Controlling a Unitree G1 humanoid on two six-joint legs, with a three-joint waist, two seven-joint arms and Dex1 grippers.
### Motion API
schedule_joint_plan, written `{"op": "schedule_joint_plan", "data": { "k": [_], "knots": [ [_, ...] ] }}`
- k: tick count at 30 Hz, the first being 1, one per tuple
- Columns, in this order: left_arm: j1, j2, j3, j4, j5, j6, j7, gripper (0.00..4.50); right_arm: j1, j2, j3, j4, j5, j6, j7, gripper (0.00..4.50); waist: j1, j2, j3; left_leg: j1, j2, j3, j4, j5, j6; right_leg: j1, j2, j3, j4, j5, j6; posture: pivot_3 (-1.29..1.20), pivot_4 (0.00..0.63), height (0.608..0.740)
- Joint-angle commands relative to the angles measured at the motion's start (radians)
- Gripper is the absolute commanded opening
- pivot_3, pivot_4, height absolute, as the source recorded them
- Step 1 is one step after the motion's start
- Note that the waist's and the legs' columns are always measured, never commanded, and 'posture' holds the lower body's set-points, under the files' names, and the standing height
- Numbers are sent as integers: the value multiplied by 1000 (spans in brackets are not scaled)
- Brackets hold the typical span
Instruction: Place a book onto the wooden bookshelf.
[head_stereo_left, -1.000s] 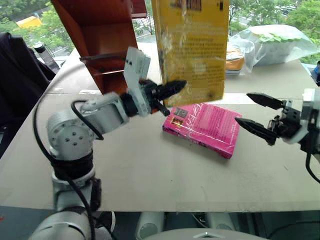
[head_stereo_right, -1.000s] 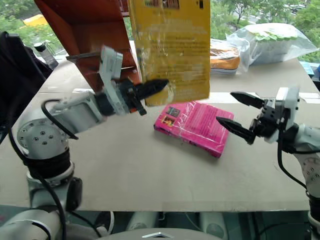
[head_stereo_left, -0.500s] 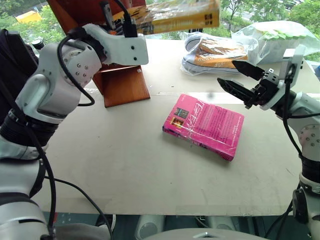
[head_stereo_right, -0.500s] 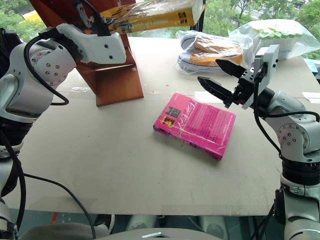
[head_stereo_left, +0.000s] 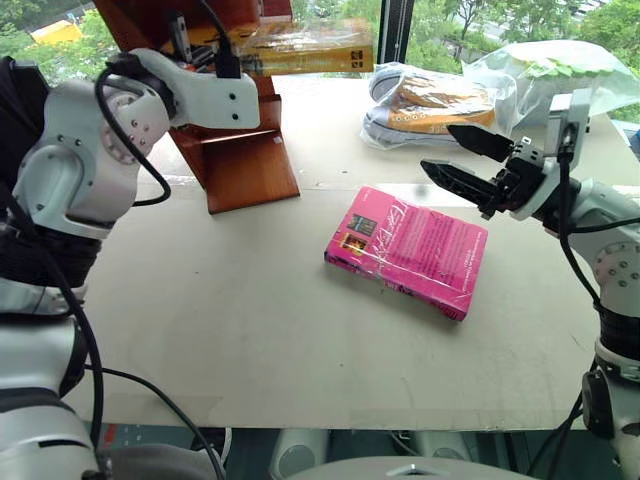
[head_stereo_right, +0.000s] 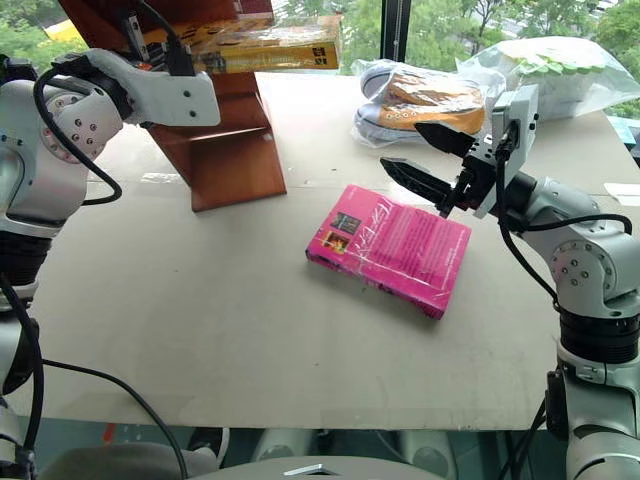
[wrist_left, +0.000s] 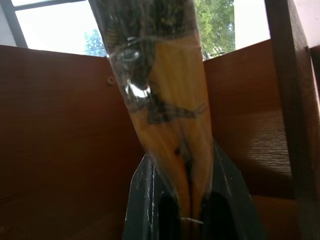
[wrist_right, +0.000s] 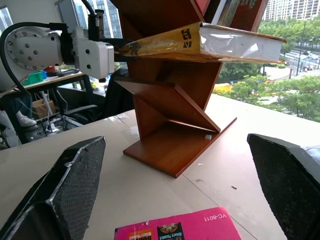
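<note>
While the left end effector (wrist_left: 192, 210) is in sight from the head, we see in its wrist view both fingers clamped on the book (head_stereo_left: 300, 48), which lies flat and level across a step of the wooden bookshelf (head_stereo_left: 245, 165). Right of the bookshelf, the right end effector (head_stereo_left: 462, 162) hangs with fingers apart above the pink book (head_stereo_left: 408, 250) on the counter (head_stereo_left: 250, 330).

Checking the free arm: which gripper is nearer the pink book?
Right. The right gripper hangs open well above the pink book's far edge, not touching it. The left gripper is up at the wooden bookshelf, shut on the yellow book.
</note>
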Motion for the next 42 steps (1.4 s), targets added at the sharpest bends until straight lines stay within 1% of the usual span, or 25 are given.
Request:
{"op": "schedule_joint_plan", "data": {
  "k": [1,3,9,19,20,22,24,26,27,28,30,34,35,36,38,40,41,42],
  "knots": [
    [-15,-17,62,-15,13,78,-69,25,12,2,-25,-43,0,-28,-8,4500,-1,0,0,0,0,0,0,0,0,0,0,0,1,0,0,0,150,693],
    [-11,-21,71,-21,15,108,-100,25,19,3,-28,-52,1,-29,-13,4500,-2,0,0,0,0,0,1,0,0,0,0,0,2,0,0,0,150,693],
    [18,8,95,-41,31,171,-195,25,53,-20,-50,-62,-9,-45,-1,4500,-6,0,0,1,0,0,2,0,0,-3,0,0,10,0,0,0,150,693],
    [32,37,120,-24,47,170,-241,25,101,-38,-74,-67,-39,-82,-4,4500,-7,0,0,-2,1,0,13,0,-1,-3,1,1,13,0,0,0,150,693],
    [31,36,120,-24,46,172,-245,766,102,-37,-75,-68,-40,-84,-5,4500,-8,0,0,-2,1,0,13,0,-1,-3,1,1,13,0,0,0,150,693],
    [33,29,127,-24,36,182,-257,1523,103,-35,-76,-71,-42,-85,-7,4500,-12,0,0,-2,1,0,13,0,-1,-3,1,2,13,0,0,0,150,693],
    [40,30,141,-27,35,186,-262,2548,103,-34,-76,-72,-42,-86,-8,4500,-16,0,0,-2,1,0,13,0,-1,-3,1,2,14,0,0,0,150,693],
    [47,41,158,-25,43,176,-246,3496,103,-32,-76,-72,-42,-87,-10,4500,-21,0,0,-1,1,0,13,0,-1,-3,1,2,15,0,0,0,150,693],
    [52,46,170,-29,42,179,-243,3877,106,-32,-77,-74,-42,-88,-10,4500,-24,0,0,-1,1,0,13,0,-1,-3,1,2,16,0,0,0,150,693],
    [57,48,178,-33,42,181,-242,4383,108,-32,-77,-75,-42,-89,-10,4500,-25,0,0,-1,1,0,13,0,-1,-3,1,2,16,0,0,0,150,693],
    [79,51,204,-61,31,202,-246,4457,115,-33,-80,-75,-44,-92,-9,4500,-27,0,0,0,1,-1,13,0,-1,-3,1,3,17,0,0,0,150,693],
    [164,54,310,-179,-2,291,-259,4457,150,-52,-102,-65,-55,-104,3,4500,-26,0,0,1,1,-1,14,0,-1,-3,1,4,18,0,0,0,150,693],
    [185,44,345,-216,-14,320,-254,4457,164,-59,-110,-59,-63,-115,11,4500,-25,-1,0,0,1,-1,14,0,-1,-3,1,4,18,0,0,0,150,693],
    [210,14,383,-265,-36,378,-259,4457,181,-64,-118,-51,-75,-131,20,4500,-23,-1,0,0,2,-1,15,0,-1,-3,1,4,18,0,0,0,150,693],
    [292,-58,452,-395,-87,481,-275,4457,222,-70,-134,-23,-104,-183,53,4500,-22,-1,0,0,1,-1,16,0,-1,-3,0,4,19,0,0,0,150,693],
    [356,-185,523,-524,-166,601,-274,4457,277,-94,-127,7,-164,-252,110,4500,-19,-1,-1,1,2,-2,16,0,-1,-2,0,4,18,0,0,0,150,693],
    [410,-286,569,-591,-230,645,-259,4457,309,-101,-124,27,-187,-282,134,4500,-16,-1,-1,2,2,-2,16,0,-1,0,-1,4,17,0,0,0,150,693],
    [454,-409,618,-650,-305,690,-238,4457,336,-103,-125,43,-199,-305,154,4500,-16,-1,-1,2,2,-2,16,0,-1,1,-1,4,17,0,0,0,150,693]
  ]
}}
